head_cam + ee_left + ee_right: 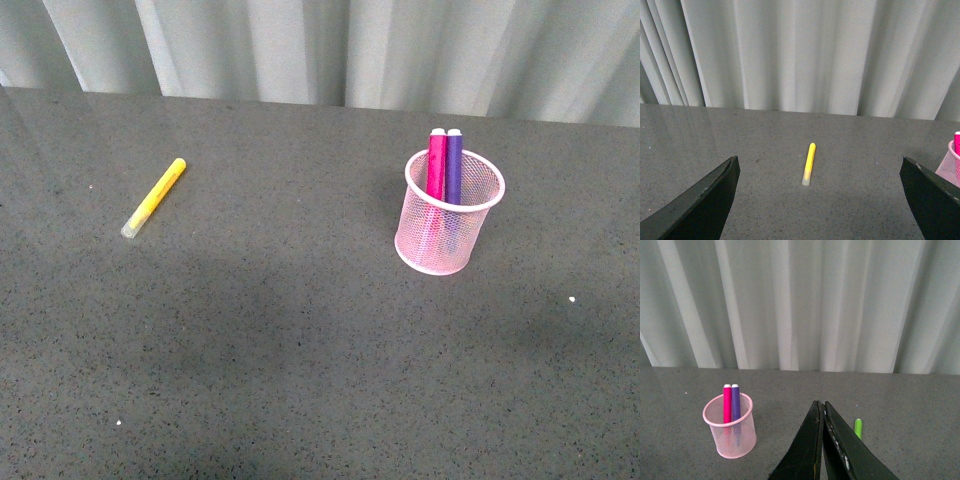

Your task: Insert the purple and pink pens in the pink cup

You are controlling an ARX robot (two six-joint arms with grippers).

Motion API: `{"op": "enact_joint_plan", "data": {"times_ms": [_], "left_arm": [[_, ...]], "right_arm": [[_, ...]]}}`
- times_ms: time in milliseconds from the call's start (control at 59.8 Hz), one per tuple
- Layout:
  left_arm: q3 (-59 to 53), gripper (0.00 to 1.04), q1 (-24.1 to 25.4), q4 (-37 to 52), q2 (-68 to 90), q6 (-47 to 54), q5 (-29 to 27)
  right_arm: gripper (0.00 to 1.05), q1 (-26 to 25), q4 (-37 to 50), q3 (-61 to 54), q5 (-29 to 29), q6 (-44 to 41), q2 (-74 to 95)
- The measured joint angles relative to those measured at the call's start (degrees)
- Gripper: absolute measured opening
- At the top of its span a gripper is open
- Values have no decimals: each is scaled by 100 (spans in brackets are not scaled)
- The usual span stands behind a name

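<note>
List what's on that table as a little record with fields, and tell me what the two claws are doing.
pink cup: upright on the gray table
pink pen: standing in the cup
purple pen: in the cup, beside the pink one
yellow marker: lying loose, far from the cup
green marker: lying flat, partly hidden
left claw: open, empty
right claw: shut, empty

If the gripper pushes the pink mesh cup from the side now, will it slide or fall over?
The pink cup is thin wire mesh, so probably light; a low push would likely slide it on the smooth table. The pink pen and purple pen rise above its rim and lean to the far side, so a high push may tip it.
</note>
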Motion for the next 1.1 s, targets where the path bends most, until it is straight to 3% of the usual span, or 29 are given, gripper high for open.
{"op": "enact_joint_plan", "data": {"times_ms": [385, 920, 1104], "left_arm": [[0, 98, 0, 0, -2, 0, 0], [0, 98, 0, 0, -2, 0, 0], [0, 98, 0, 0, -2, 0, 0]], "right_arm": [[5, 0, 0, 0, 0, -2, 0], [99, 0, 0, 0, 0, 4, 0], [98, 0, 0, 0, 0, 4, 0]]}}
